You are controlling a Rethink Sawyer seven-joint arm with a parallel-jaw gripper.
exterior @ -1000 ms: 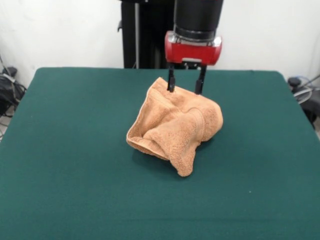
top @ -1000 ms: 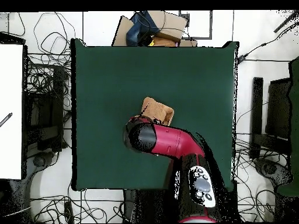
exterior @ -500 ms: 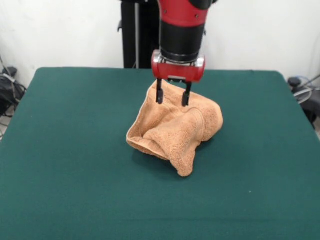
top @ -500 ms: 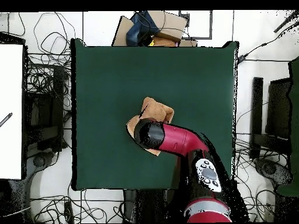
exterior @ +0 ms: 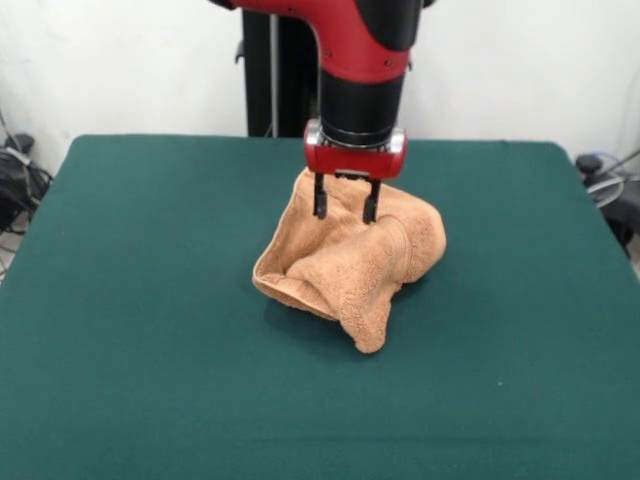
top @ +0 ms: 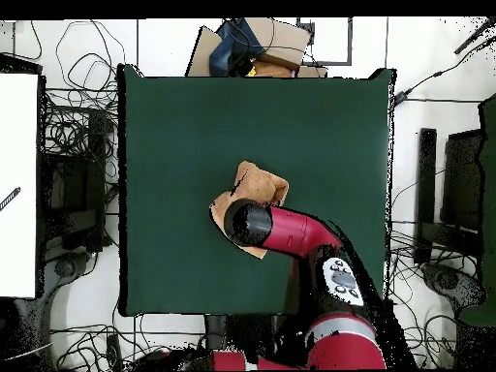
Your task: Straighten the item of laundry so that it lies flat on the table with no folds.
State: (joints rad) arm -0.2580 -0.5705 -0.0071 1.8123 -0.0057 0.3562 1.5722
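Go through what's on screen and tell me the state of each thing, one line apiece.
Towel: crumpled in a heap with folds, not flat, near the middle of the table.
Claw: open, fingers pointing down at the top of the towel's far side.
Table: green top, holding just the towel.

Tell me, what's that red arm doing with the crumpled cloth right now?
Gripper open, fingers down over the towel's top. Light orange-tan terry towel bunched, folded, not flat. Dark green felt table, nothing in the way.
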